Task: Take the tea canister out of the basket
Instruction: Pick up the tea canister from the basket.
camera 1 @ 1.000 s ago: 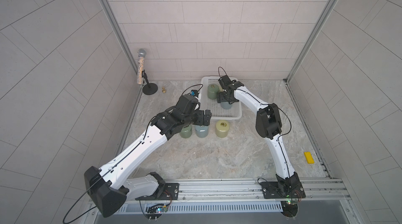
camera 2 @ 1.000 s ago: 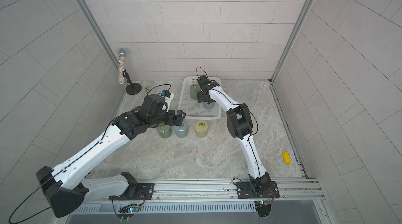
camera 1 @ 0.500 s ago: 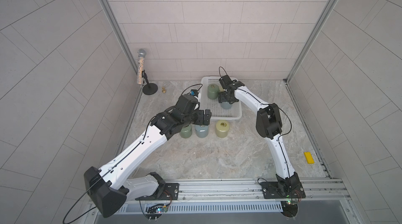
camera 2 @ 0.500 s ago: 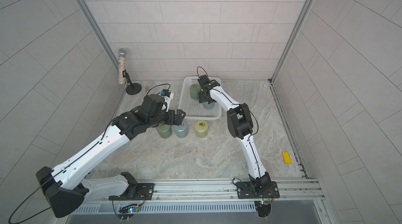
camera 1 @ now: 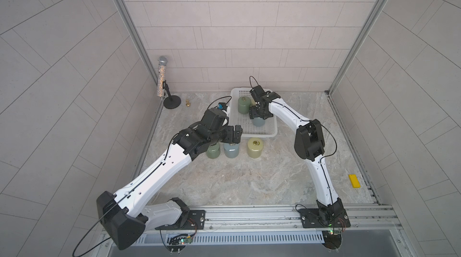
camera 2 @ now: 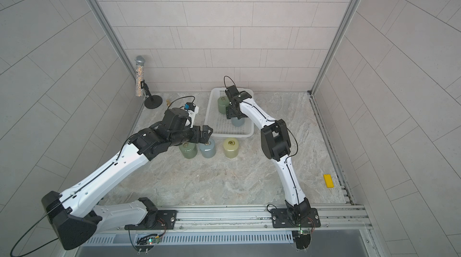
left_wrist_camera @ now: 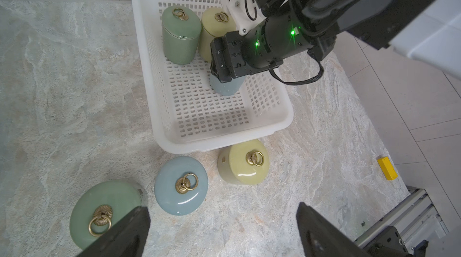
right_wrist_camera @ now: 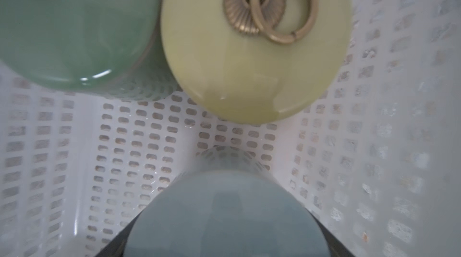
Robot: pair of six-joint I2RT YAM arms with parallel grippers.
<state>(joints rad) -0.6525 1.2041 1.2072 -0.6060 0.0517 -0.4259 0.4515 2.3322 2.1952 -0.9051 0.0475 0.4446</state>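
We look down on a marble tabletop point(camera 1: 249, 181) in a tiled booth, where two white-and-black arms reach in from a front rail. The left arm point(camera 1: 162, 168) stretches across to the near side of the basket point(camera 1: 257, 135). Its left gripper point(camera 1: 237, 135) hangs over the table with its fingers point(left_wrist_camera: 129, 230) spread wide and nothing between them.

The right arm point(camera 1: 321, 176) bends over the white perforated basket. Its right gripper point(camera 1: 258, 116) points down inside, fingers point(right_wrist_camera: 114, 245) closed against both sides of the blue-grey tea canister point(left_wrist_camera: 227, 87). That canister stands upright in the basket's middle, by the right wall; we cannot tell whether its base touches the floor.

Behind it, at the basket's far end, a green jar point(camera 1: 244, 105) and a yellow jar point(left_wrist_camera: 214, 26) stand touching.

Just outside the basket's near wall, three more lidded canisters with brass rings stand in a row: green point(camera 1: 212, 152), blue point(camera 1: 231, 150) and yellow point(camera 1: 255, 147).

A glittery microphone point(camera 1: 162, 76) stands on a black stand in the far left corner, a small brass piece point(camera 1: 187, 104) beside it. A yellow block point(camera 1: 354, 181) lies by the right edge.
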